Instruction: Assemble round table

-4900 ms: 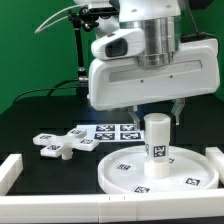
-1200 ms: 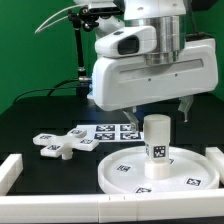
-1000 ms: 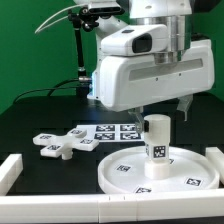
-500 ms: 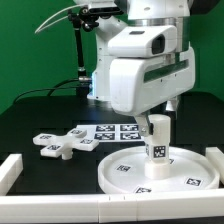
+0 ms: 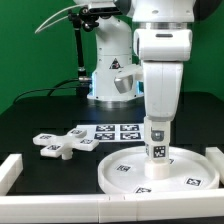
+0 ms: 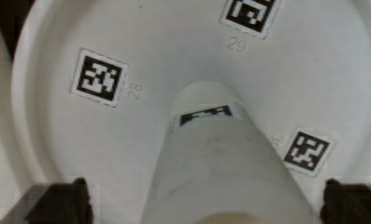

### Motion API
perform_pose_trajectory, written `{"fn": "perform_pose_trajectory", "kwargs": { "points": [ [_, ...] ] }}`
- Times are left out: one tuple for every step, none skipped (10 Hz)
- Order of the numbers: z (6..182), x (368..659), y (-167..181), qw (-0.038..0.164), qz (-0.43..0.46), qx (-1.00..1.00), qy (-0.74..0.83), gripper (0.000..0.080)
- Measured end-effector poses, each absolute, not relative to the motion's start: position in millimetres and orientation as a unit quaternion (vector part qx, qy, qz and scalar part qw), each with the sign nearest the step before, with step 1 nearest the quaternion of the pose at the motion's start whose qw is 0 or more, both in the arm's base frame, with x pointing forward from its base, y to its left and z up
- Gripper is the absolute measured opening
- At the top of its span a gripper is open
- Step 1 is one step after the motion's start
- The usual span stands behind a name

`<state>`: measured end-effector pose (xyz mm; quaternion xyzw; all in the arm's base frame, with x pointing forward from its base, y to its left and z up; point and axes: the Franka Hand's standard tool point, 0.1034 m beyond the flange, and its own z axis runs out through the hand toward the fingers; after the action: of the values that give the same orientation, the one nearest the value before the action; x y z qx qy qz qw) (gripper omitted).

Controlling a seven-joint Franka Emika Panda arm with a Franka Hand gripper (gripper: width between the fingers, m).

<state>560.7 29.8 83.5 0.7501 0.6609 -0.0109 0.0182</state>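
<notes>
A white border bar (image 5: 100, 208) edges the front of the black desk (image 5: 40, 115). Just behind it the large round rimmed disc (image 5: 125, 172) lies flat, small black-and-white tags showing on its face. The short thick cylinder leg (image 5: 157, 150) stands upright on the disc, at about its middle, with one tag on its side.

The tool (image 5: 157, 124) hangs straight above the leg, its housing covering the leg's top in the exterior view. In the wrist view the two dark fingers (image 6: 57, 200) stand wide, one on each side of the leg (image 6: 208, 150). A gap shows beside at least one finger, so the tool holds nothing.

Well apart from the disc, toward the exterior view's left, the cross-shaped foot piece (image 5: 60, 146) lies on the desk. Just behind it rests the marker board (image 5: 112, 130). Farther back rises the arm's white base (image 5: 112, 70), against a green backdrop (image 5: 30, 40).
</notes>
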Motion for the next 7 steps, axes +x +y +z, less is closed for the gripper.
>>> {"fn": "perform_pose_trajectory", "kwargs": {
  "points": [
    [83.3, 560.6, 29.2, 0.018, -0.012, 0.726, 0.688, 0.0649],
    [83.0, 560.4, 28.9, 0.019, -0.014, 0.704, 0.71, 0.0649],
    [82.9, 560.4, 28.7, 0.02, -0.015, 0.696, 0.718, 0.0649],
    [82.9, 560.4, 28.4, 0.02, -0.015, 0.701, 0.713, 0.0637],
    [82.5, 560.3, 27.9, 0.02, -0.015, 0.701, 0.712, 0.0637],
    [81.9, 559.0, 27.6, 0.018, -0.017, 0.701, 0.712, 0.0466],
    [81.5, 557.9, 27.4, 0.017, -0.019, 0.702, 0.712, 0.0409]
  ]
}}
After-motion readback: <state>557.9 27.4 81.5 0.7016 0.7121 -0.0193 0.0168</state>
